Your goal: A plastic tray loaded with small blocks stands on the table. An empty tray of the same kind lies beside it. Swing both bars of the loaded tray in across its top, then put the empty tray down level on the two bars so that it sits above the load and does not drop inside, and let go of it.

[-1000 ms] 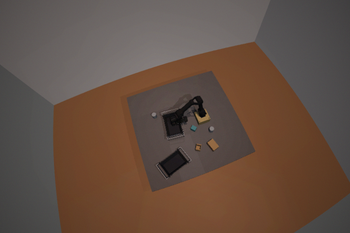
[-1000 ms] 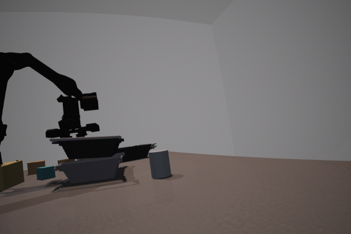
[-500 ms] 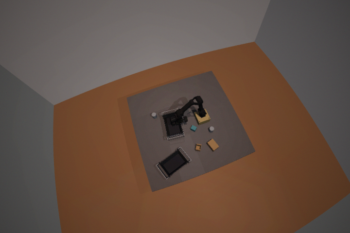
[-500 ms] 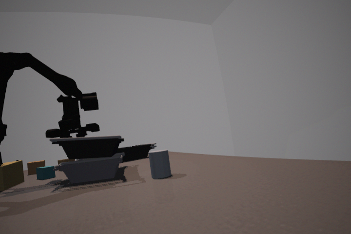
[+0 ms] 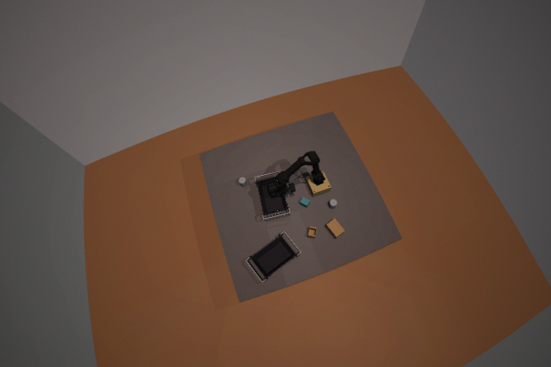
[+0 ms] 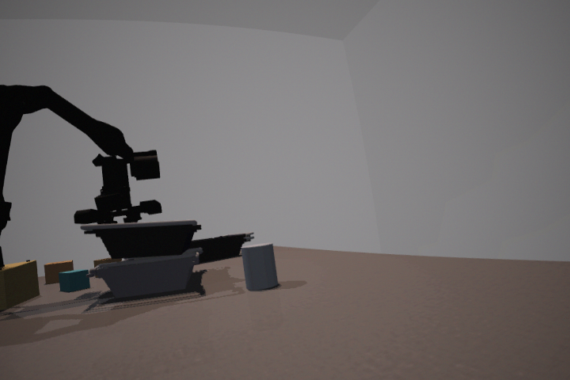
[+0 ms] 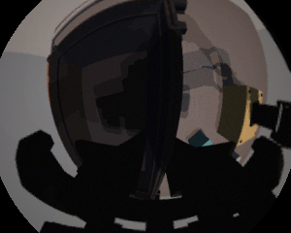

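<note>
My gripper (image 5: 280, 188) (image 6: 115, 219) (image 7: 152, 131) is shut on the long wall of a dark plastic tray (image 5: 272, 199) (image 6: 144, 239) (image 7: 101, 91) and holds it about level. The held tray hangs directly over a grey tray (image 6: 146, 274) that stands on the table, with its base at about that tray's rim height. In the overhead view, white wire bars (image 5: 265, 176) (image 5: 277, 215) show beyond both short ends of this stack. The held tray hides the inside of the grey tray, so no load can be seen.
Another dark tray (image 5: 272, 257) (image 6: 222, 246) lies apart on the table, its bars out over its ends. Two grey cylinders (image 5: 242, 181) (image 5: 332, 202) (image 6: 259, 266), a teal block (image 5: 304, 201) (image 6: 74, 279), two orange blocks (image 5: 312, 232) (image 5: 335, 227) and the yellow arm base (image 5: 318, 183) (image 6: 7, 284) stand around.
</note>
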Controlling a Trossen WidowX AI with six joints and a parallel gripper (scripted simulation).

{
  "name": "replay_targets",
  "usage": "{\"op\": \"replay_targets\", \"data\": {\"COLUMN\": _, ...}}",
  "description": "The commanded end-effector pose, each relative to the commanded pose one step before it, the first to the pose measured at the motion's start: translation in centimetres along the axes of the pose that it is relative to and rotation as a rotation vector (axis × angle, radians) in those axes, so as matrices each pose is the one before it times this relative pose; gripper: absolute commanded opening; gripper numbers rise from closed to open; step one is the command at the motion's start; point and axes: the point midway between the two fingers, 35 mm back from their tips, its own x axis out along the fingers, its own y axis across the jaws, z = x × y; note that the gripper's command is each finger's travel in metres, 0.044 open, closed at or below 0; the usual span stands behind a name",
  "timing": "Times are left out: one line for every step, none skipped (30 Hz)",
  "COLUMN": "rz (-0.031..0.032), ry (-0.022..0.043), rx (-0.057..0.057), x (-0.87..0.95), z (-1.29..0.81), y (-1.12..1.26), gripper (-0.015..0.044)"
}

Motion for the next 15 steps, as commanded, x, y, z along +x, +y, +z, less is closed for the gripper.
{"op": "replay_targets", "data": {"rz": -0.03144, "ry": -0.00075, "rx": 0.0017, "x": 0.581, "z": 0.035, "y": -0.655, "gripper": 0.0000}}
{"op": "replay_targets", "data": {"rz": 0.02445, "ry": 0.00059, "rx": -0.0014, "x": -0.466, "z": -0.028, "y": 0.496, "gripper": 0.0000}}
{"op": "replay_targets", "data": {"rz": -0.01516, "ry": -0.00036, "rx": 0.0008, "x": 0.283, "z": 0.017, "y": -0.314, "gripper": 0.0000}}
{"op": "replay_targets", "data": {"rz": -0.00928, "ry": -0.00023, "rx": 0.0005, "x": 0.173, "z": 0.011, "y": -0.191, "gripper": 0.0000}}
{"op": "replay_targets", "data": {"rz": 0.00000, "ry": 0.00000, "rx": 0.0000, "x": 0.000, "z": 0.000, "y": 0.000, "gripper": 0.0000}}
{"op": "replay_targets", "data": {"rz": 0.00000, "ry": 0.00000, "rx": 0.0000, "x": 0.000, "z": 0.000, "y": 0.000, "gripper": 0.0000}}
{"op": "replay_targets", "data": {"rz": 0.00000, "ry": 0.00000, "rx": 0.0000, "x": 0.000, "z": 0.000, "y": 0.000, "gripper": 0.0000}}
{"op": "replay_targets", "data": {"rz": 0.00000, "ry": 0.00000, "rx": 0.0000, "x": 0.000, "z": 0.000, "y": 0.000, "gripper": 0.0000}}
{"op": "replay_targets", "data": {"rz": 0.00000, "ry": 0.00000, "rx": 0.0000, "x": 0.000, "z": 0.000, "y": 0.000, "gripper": 0.0000}}
{"op": "replay_targets", "data": {"rz": 0.00000, "ry": 0.00000, "rx": 0.0000, "x": 0.000, "z": 0.000, "y": 0.000, "gripper": 0.0000}}
{"op": "replay_targets", "data": {"rz": 0.00000, "ry": 0.00000, "rx": 0.0000, "x": 0.000, "z": 0.000, "y": 0.000, "gripper": 0.0015}}
{"op": "replay_targets", "data": {"rz": 0.00000, "ry": 0.00000, "rx": 0.0000, "x": 0.000, "z": 0.000, "y": 0.000, "gripper": 0.0029}}
{"op": "replay_targets", "data": {"rz": 0.00000, "ry": 0.00000, "rx": 0.0000, "x": 0.000, "z": 0.000, "y": 0.000, "gripper": 0.0044}}
{"op": "replay_targets", "data": {"rz": 0.00000, "ry": 0.00000, "rx": 0.0000, "x": 0.000, "z": 0.000, "y": 0.000, "gripper": 0.0059}}
{"op": "replay_targets", "data": {"rz": 0.00000, "ry": 0.00000, "rx": 0.0000, "x": 0.000, "z": 0.000, "y": 0.000, "gripper": 0.0073}}
